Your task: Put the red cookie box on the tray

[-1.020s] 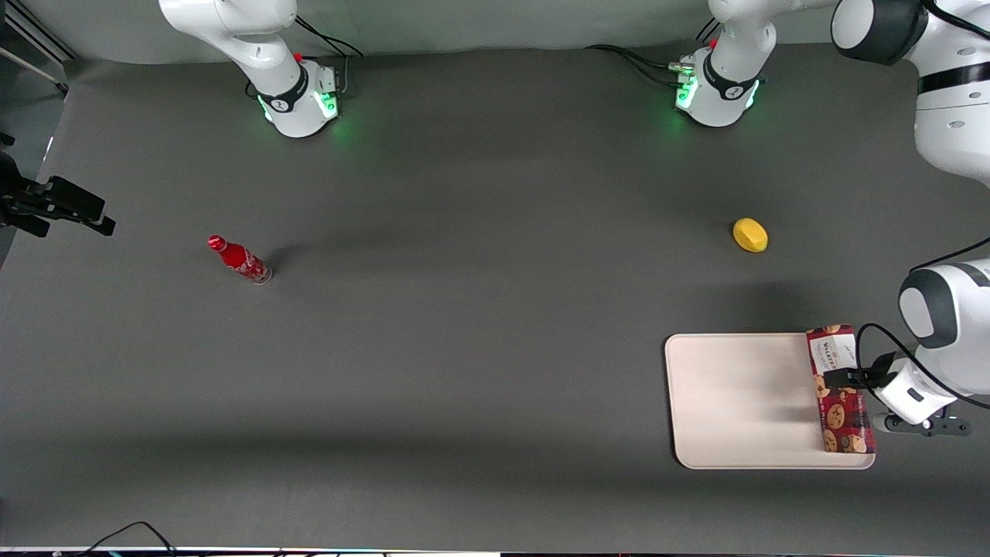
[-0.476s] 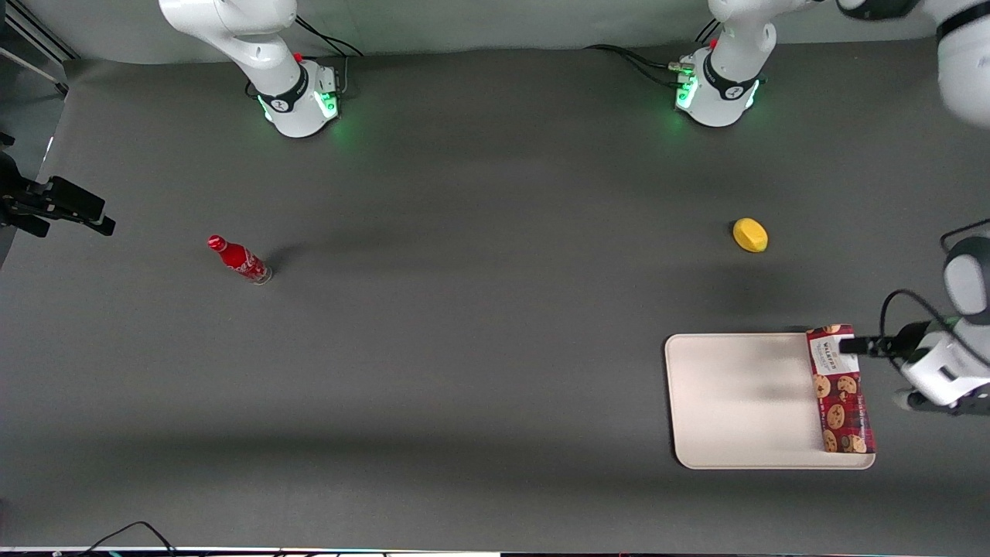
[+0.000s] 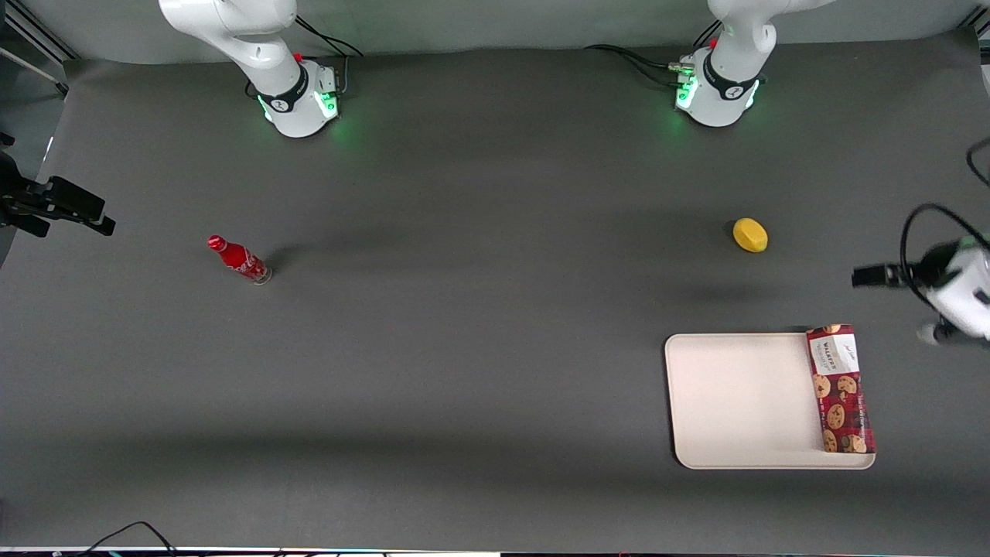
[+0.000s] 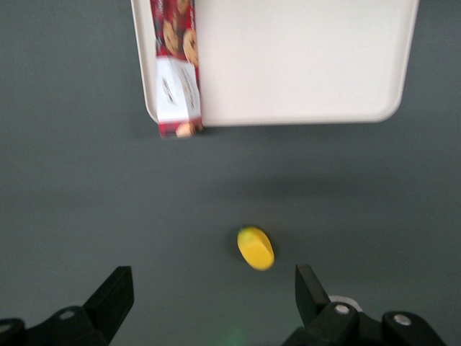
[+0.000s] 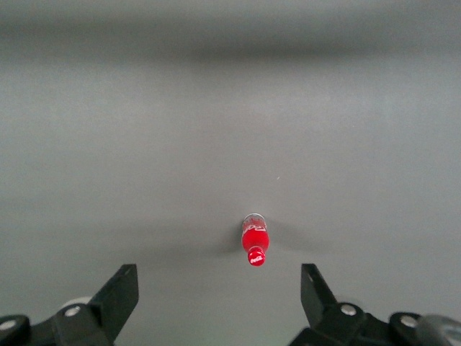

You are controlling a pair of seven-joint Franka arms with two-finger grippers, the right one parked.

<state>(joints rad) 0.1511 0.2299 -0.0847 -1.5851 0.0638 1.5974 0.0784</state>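
Observation:
The red cookie box [image 3: 841, 389] lies flat on the cream-white tray [image 3: 742, 402], along the tray's edge toward the working arm's end of the table, its white label end farther from the front camera. It also shows in the left wrist view [image 4: 175, 68] on the tray [image 4: 302, 58]. My left gripper [image 3: 870, 275] is open and empty, raised above the table, farther from the front camera than the tray and apart from the box. In its wrist view [image 4: 214, 295] the black fingers stand wide apart.
A yellow lemon [image 3: 750, 234] lies on the dark table, farther from the front camera than the tray; it shows in the left wrist view [image 4: 256, 247]. A small red bottle [image 3: 239, 260] stands toward the parked arm's end of the table.
My left gripper has let go of the cookie box and moved up and away from the tray, farther from the front camera. The box stays on the tray.

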